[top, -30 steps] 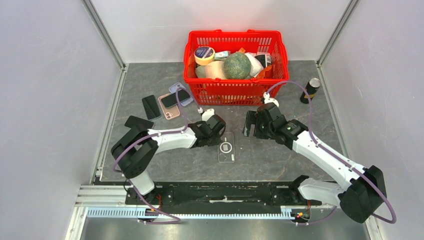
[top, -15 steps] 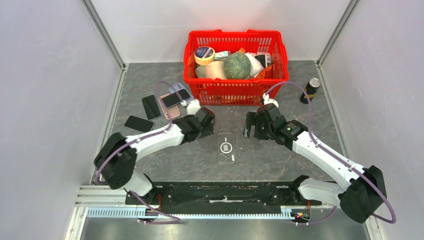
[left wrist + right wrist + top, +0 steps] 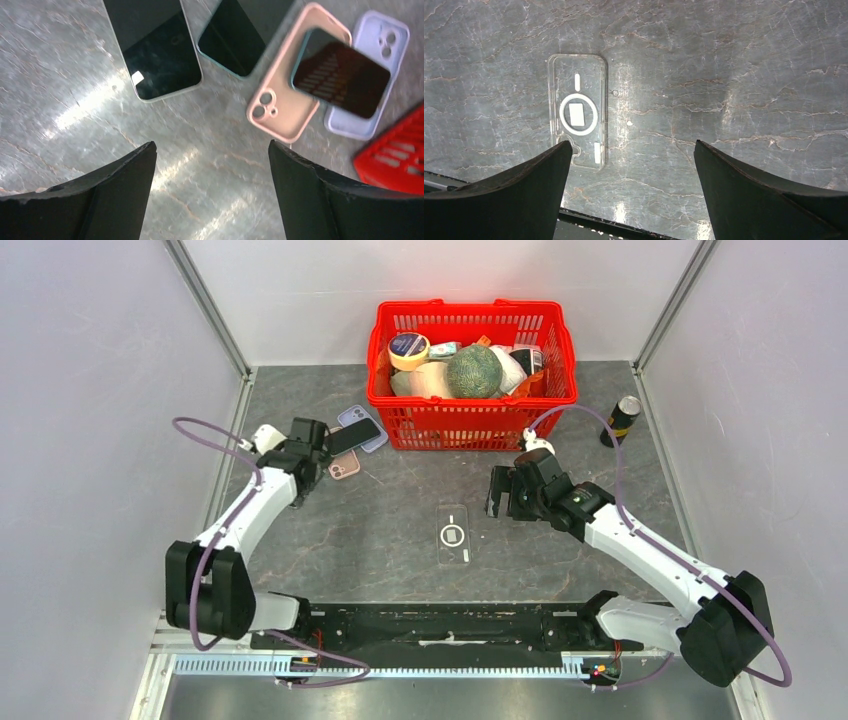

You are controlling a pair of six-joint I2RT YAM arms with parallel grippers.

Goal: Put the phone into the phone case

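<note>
A clear phone case (image 3: 453, 534) (image 3: 579, 117) lies flat in the middle of the table, empty. My right gripper (image 3: 503, 492) (image 3: 633, 142) hovers open just right of it. At the back left, a dark phone (image 3: 352, 435) (image 3: 340, 72) rests askew across a pink case (image 3: 341, 467) (image 3: 282, 107) and a lavender case (image 3: 371, 441) (image 3: 380, 37). Two more dark phones (image 3: 155, 45) (image 3: 240, 35) lie left of them. My left gripper (image 3: 312, 445) (image 3: 211, 145) hangs open above the bare table just short of these phones, holding nothing.
A red basket (image 3: 470, 308) (image 3: 395, 150) full of groceries stands at the back centre, close to the lavender case. A dark can (image 3: 624, 418) stands at the back right. Grey walls close both sides; a black rail (image 3: 440, 625) runs along the near edge.
My left arm has swung from beside the clear case to the back left, over the phones, and its jaws have opened. The clear case and right arm stayed put.
</note>
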